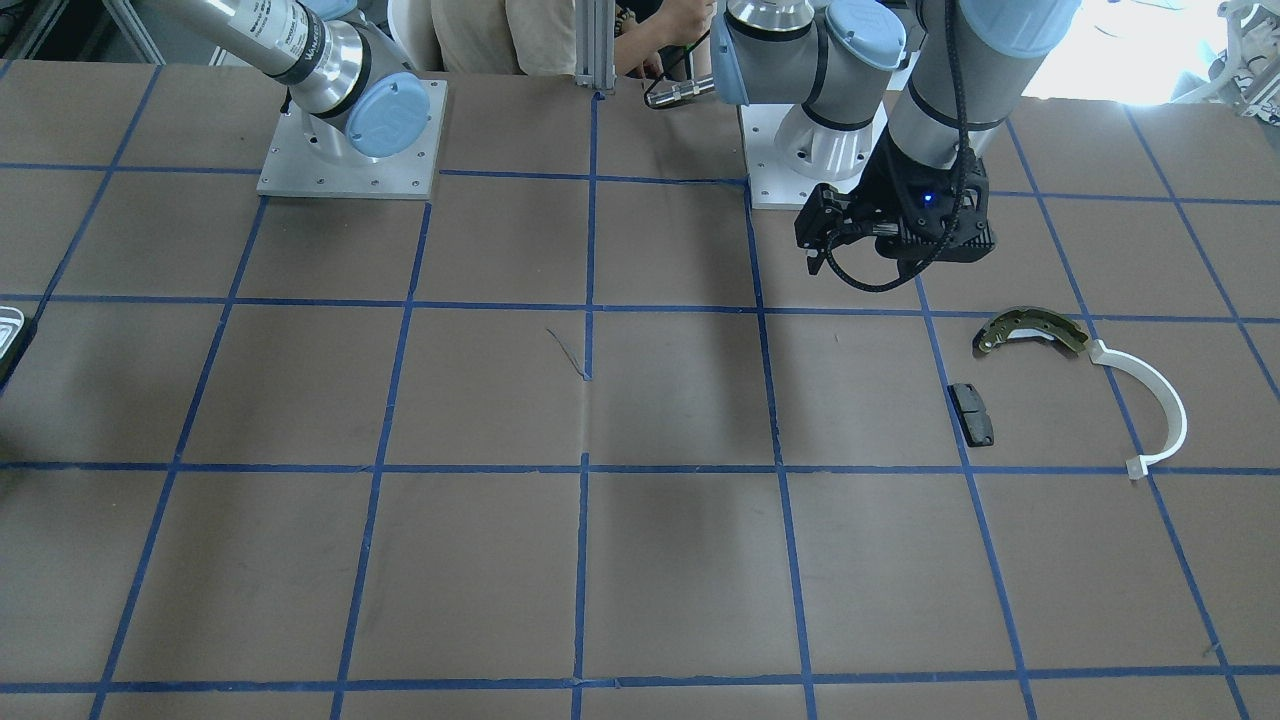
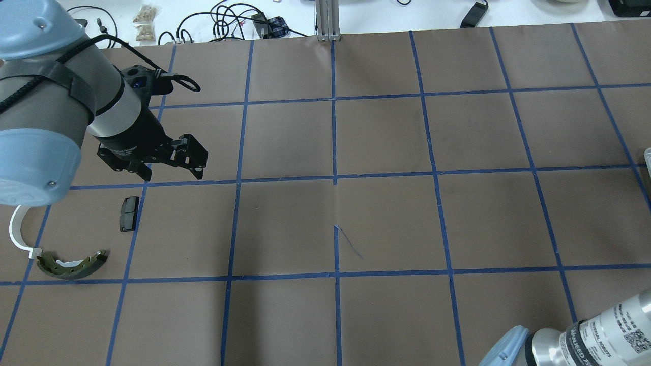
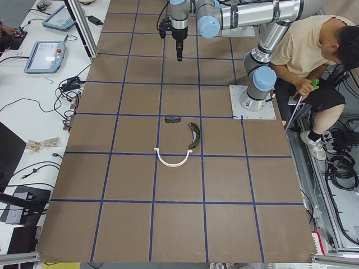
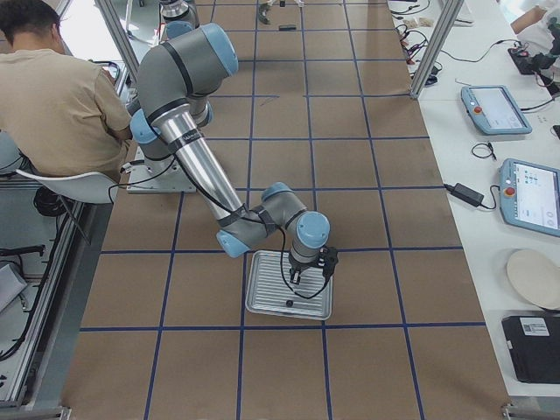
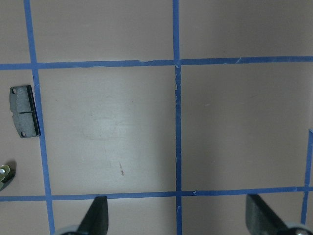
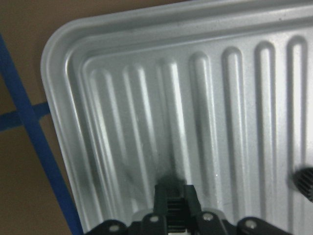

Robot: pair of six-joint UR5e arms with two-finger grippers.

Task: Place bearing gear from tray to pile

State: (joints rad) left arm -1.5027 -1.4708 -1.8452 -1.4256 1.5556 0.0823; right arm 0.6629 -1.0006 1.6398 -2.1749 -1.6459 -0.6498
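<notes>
While the right gripper [image 4: 308, 276] hangs low over the tray [image 4: 267, 293], its fingers [image 6: 171, 198] look closed on a small dark ribbed part, their tips pointing down at the ribbed floor. The tray is a shallow silvery-metal sheet with a raised rim, a rounded corner and parallel pressed ridges along its bed, and it lies flat on the brown, blue-taped desk [image 1: 680, 400] at the end on the robot's right. A small dark spot on the tray, just beside the fingers, is probably a bearing gear [image 4: 289, 304]. In the right wrist view it shows only as a dark, rounded shape [image 6: 305, 183] cut off by the picture's edge, so its form is hard to tell. The pile [image 1: 1060, 385] sits well apart from it, at the other end of the desk. It is made of an olive-metal curved brake shoe [image 1: 1030, 330], a white arc [image 1: 1160, 400] whose one end lies just beside the shoe's end, and a small black pad [image 1: 971, 413] lying near them on a blue line. The left gripper [image 2: 173, 175] hovers above the desk near the black pad, not touching any part, and its fingers [image 5: 98, 215] are spread wide and released, with bare desk between them.
</notes>
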